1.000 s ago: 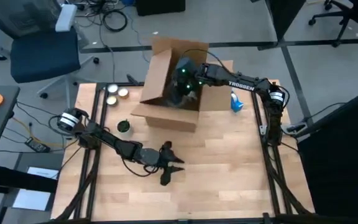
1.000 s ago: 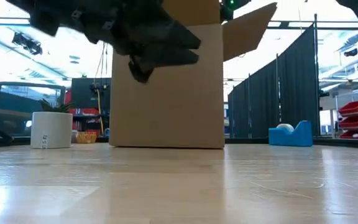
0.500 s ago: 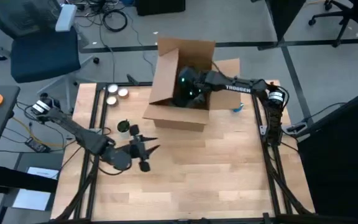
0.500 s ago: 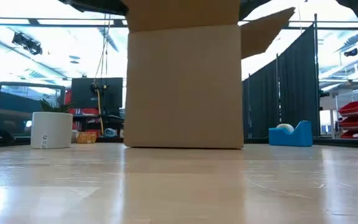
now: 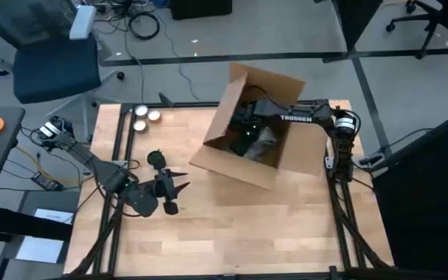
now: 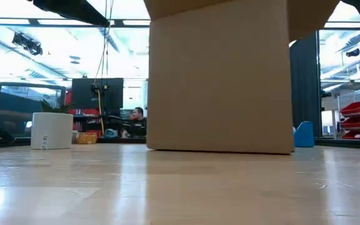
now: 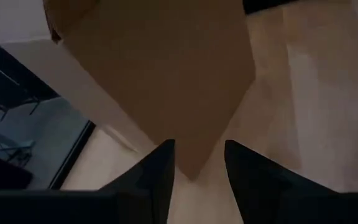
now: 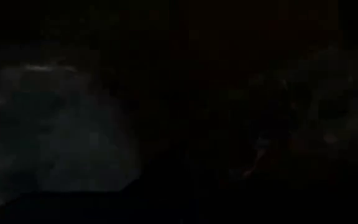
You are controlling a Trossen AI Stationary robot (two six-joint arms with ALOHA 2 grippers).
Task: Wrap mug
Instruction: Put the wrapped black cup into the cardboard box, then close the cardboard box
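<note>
High view, box: the cardboard box (image 5: 247,167) stands open on the table (image 5: 232,233), turned askew, and the right arm reaches down into it.
Mug: I see no mug clearly; something grey and crumpled shows inside the box, just past where the right gripper (image 5: 247,132) goes in, and the mug may be among it, though I cannot tell.
Handling: a mug would be stiff, smooth and breakable, I'd judge, best taken across the rim or body; the grey stuff looks soft and light.
Right jaws: hidden in the dark of the box, so I cannot tell their state.
Left gripper (image 5: 173,187): high over the table, well apart from the box, pointing at it.
Left jaws: parted narrowly, holding nothing; a box corner lies ahead of them.
Left side: a small white pot (image 6: 52,130) sits near the left arm.
</note>
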